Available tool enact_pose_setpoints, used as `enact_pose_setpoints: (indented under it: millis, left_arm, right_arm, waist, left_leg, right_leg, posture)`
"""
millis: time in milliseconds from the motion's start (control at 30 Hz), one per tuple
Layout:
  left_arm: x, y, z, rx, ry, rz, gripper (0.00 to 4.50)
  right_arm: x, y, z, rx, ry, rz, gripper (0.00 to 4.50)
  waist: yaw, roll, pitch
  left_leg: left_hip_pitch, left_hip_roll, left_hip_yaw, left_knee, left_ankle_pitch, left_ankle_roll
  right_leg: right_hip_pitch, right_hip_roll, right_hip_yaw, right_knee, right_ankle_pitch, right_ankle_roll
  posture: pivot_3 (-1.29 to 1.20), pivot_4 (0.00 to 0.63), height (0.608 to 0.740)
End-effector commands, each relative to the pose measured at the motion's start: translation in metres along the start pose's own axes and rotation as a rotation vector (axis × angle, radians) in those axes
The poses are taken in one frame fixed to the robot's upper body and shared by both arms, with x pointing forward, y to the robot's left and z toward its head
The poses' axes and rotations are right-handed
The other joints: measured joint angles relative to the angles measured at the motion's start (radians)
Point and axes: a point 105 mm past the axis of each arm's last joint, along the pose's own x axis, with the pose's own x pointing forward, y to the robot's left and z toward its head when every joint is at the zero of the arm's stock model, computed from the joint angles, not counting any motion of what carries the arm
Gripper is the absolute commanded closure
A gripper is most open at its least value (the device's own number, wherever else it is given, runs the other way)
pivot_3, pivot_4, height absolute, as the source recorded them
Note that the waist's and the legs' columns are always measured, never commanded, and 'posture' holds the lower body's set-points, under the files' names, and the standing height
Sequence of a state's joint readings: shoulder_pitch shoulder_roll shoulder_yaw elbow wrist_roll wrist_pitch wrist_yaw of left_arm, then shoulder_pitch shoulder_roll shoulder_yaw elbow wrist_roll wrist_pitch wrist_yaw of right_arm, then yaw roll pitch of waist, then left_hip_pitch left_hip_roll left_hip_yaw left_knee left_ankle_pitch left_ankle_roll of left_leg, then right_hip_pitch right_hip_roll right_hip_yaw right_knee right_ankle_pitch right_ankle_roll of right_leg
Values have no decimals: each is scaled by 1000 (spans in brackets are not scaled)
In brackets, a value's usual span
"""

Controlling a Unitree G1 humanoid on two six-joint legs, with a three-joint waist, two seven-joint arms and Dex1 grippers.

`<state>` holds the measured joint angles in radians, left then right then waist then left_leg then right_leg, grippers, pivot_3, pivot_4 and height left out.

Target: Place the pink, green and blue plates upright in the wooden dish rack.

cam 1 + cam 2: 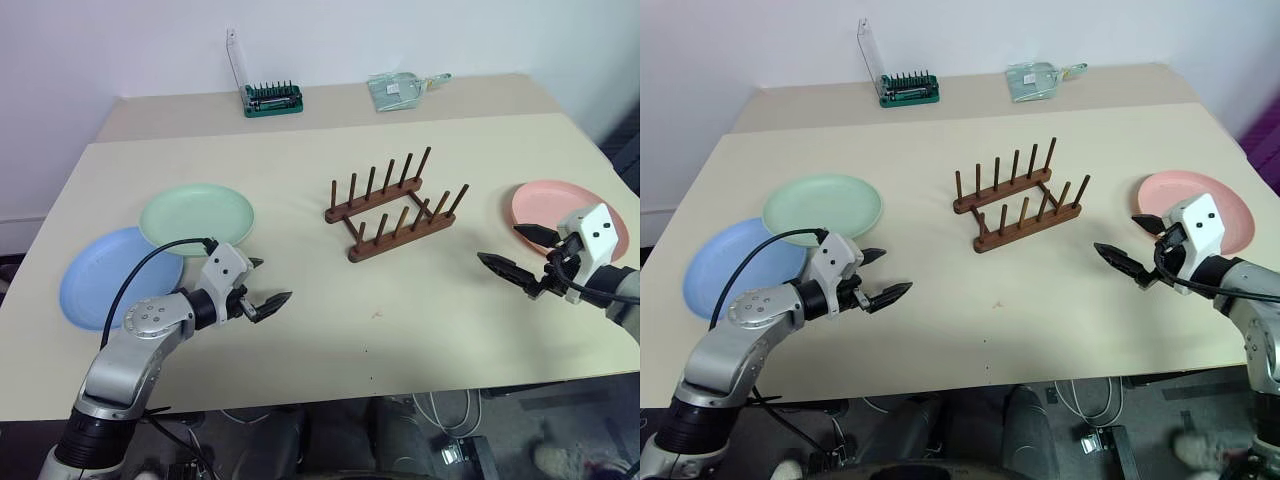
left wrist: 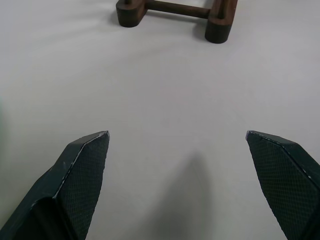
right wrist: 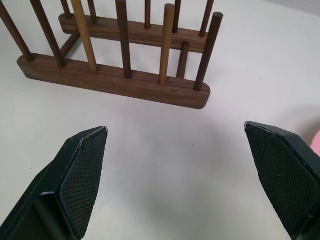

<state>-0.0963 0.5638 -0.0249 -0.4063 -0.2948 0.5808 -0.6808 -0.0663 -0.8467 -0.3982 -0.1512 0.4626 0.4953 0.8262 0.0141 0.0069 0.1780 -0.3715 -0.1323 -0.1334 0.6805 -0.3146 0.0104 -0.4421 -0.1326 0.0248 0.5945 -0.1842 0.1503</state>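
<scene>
**Both grippers spread and empty, rack waiting at centre**

We see the wooden dish rack standing bare mid-table, pegs up, so plates can slot between them. From it, the pink plate lies flat at 3 o'clock, the green plate at 9, and the blue plate at 8, its rim tucked under the green one. Our left gripper and right gripper hover with fingers wide apart, holding nothing, each just beside its nearest plate, we judge ready to reach.
</scene>
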Motion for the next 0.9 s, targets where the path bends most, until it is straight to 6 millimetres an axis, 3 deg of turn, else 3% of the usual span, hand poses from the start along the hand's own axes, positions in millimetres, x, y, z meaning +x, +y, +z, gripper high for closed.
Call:
enact_pose_setpoints:
  millis: [33,333,500,633,900]
  left_arm:
    - [2,0,9,28,-33,7,0]
    - [15,-10,14,34,-53,-35,0]
    - [52,-33,20,27,-64,-154,0]
    - [96,-44,21,62,-26,-168,0]
    - [144,-47,21,87,-16,-155,0]
  right_arm:
    - [3,2,11,-42,-37,-1,30]
    - [16,16,16,-58,-61,35,30]
    - [22,37,14,-57,-68,83,30]
    - [24,57,7,-29,-77,89,30]
    - [23,86,13,4,-99,85,30]
  waist:
    - [0,0,0]
    - [1,0,0]
    - [4,-1,0]
    - [11,-1,0]
    - [21,-2,-1]
  left_leg:
    - [0,0,0,0,0,0]
    - [0,0,0,0,2,-3]
    - [0,0,0,1,2,-3]
    - [0,-1,0,1,2,-4]
    - [0,-1,0,2,2,-4]
  right_leg:
    - [0,0,0,0,0,0]
    - [0,0,0,0,0,0]
    - [0,0,0,0,0,0]
    - [1,0,0,0,0,0]
    - [2,0,0,-1,0,0]
  posture:
    - [0,150,740]
    - [0,150,740]
    - [0,150,740]
    - [0,150,740]
    - [0,150,740]
